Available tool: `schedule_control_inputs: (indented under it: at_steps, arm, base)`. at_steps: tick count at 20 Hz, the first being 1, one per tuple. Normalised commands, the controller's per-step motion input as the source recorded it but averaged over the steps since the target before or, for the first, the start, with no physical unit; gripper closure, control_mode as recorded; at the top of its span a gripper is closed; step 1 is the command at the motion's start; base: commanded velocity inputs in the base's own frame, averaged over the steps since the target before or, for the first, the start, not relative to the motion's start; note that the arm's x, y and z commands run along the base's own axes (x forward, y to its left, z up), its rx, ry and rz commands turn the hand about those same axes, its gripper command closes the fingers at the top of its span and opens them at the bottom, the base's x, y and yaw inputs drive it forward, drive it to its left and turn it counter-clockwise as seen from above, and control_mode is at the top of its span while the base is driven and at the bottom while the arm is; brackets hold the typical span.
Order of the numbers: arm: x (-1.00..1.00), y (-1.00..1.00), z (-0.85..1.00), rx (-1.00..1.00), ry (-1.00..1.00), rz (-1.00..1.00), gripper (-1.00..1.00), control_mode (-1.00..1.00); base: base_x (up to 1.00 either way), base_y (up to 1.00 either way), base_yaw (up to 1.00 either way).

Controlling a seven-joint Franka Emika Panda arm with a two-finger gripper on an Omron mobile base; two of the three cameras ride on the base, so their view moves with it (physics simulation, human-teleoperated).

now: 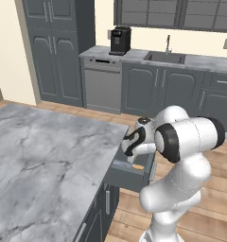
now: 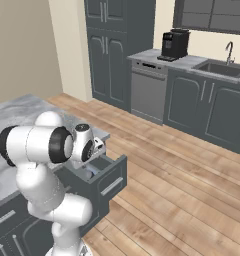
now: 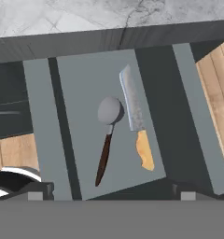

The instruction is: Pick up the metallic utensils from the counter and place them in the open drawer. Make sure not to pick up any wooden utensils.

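The open drawer [image 3: 44, 121] stands pulled out from under the marble counter [image 3: 109, 14]. Two metallic utensils lie side by side on its floor. One is a knife [image 3: 133, 109] with a grey-blue blade and an orange handle. The other is a round grey-headed utensil [image 3: 109, 112] with a thin dark handle, left of the knife. My gripper [image 3: 112, 195] hangs above them, open, with nothing between its fingers. From the left base view the gripper [image 1: 133, 147] is over the drawer [image 1: 134, 178], where the knife's orange handle [image 1: 138, 167] shows. From the right base the hand [image 2: 94, 147] is above the drawer [image 2: 109, 182].
Across the wooden floor [image 2: 182, 165] runs a wall of dark grey cabinets with a dishwasher [image 1: 102, 84], a coffee machine [image 1: 120, 40] and a sink [image 1: 165, 57]. The marble counter [image 1: 39, 156] spreads to my left.
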Motion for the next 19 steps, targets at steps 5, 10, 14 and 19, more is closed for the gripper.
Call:
schedule_control_inputs:
  at_steps: [5, 10, 14, 19]
  arm:
    - [-0.76, 0.17, 1.0, 0.0, -0.01, -0.21, -1.0, -1.0]
    - [-0.37, 0.12, 1.0, 0.12, 0.11, -0.48, -1.0, -1.0]
    - [-0.36, 0.01, 1.0, 0.31, 0.14, -0.66, -1.0, -1.0]
    - [-0.47, 0.03, 0.93, 0.28, 0.09, -0.67, -1.0, -1.0]
  base:
    - [0.0, 0.0, 0.0]
    - [0.0, 0.0, 0.0]
    - [0.0, 0.0, 0.0]
    - [0.0, 0.0, 0.0]
